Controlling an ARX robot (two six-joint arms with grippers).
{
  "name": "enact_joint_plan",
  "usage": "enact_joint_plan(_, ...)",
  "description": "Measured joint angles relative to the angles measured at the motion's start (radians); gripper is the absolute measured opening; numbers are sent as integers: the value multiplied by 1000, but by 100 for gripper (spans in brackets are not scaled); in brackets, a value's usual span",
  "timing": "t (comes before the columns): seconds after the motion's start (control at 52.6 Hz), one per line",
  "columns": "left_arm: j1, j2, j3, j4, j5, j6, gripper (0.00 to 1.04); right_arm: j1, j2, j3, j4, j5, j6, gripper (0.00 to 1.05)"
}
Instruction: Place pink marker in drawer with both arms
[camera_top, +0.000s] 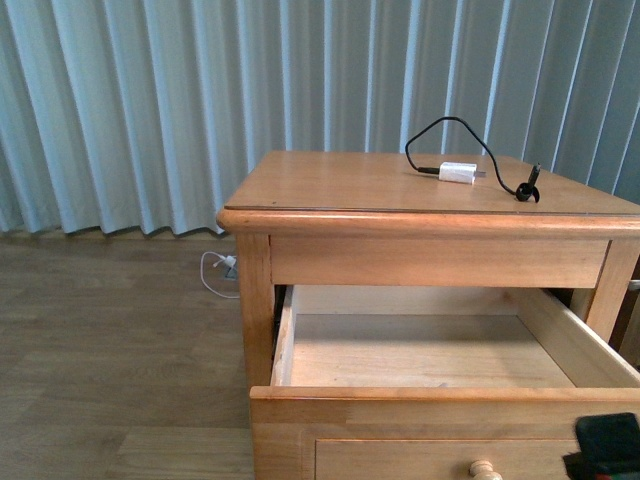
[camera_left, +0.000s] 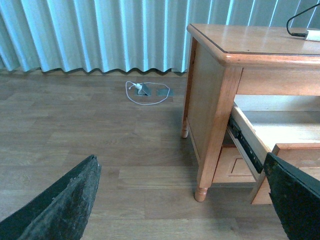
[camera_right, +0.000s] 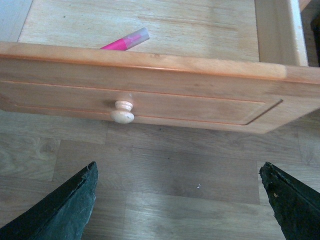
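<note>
Pink marker (camera_right: 125, 41) lay inside the opened top drawer (camera_right: 200, 102); your left pincer (camera_left: 180, 159) and right pincer (camera_right: 177, 166) both stood spread.

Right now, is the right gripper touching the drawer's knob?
Apart. In the right wrist view the right gripper, jaws open, sits clear of the drawer; bare floor shows between its fingers and the knob.

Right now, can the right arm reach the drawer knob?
Probably yes: the right gripper, jaws open, faces the knob of the drawer, and nothing shows between them.
</note>
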Motion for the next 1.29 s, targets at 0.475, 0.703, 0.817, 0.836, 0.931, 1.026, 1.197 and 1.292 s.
enact_joint_plan(0.475, 0, 0, 0, 0, 0, 0, 99, 23, 433, 245, 168, 54, 44, 96)
enact_joint_plan(0.703, 0, 0, 0, 0, 0, 0, 99, 22, 559, 355, 271, 87, 53, 96)
enact_joint_plan(0.817, 0, 0, 0, 0, 0, 0, 99, 22, 630, 415, 327, 100, 53, 96)
enact_joint_plan(0.836, 0, 0, 0, 0, 0, 0, 99, 22, 644, 428, 337, 103, 52, 96)
enact_joint_plan(0.931, 0, 0, 0, 0, 0, 0, 99, 22, 706, 486, 385, 117, 49, 96)
enact_joint_plan(1.026, 0, 0, 0, 0, 0, 0, 99, 22, 761, 542, 427, 130, 45, 96)
enact_joint_plan(1.197, 0, 0, 0, 0, 0, 0, 99, 21, 840, 631, 476, 140, 42, 96)
enact_joint_plan(1.292, 0, 0, 0, 0, 0, 0, 99, 18, 874, 671, 485, 142, 39, 96)
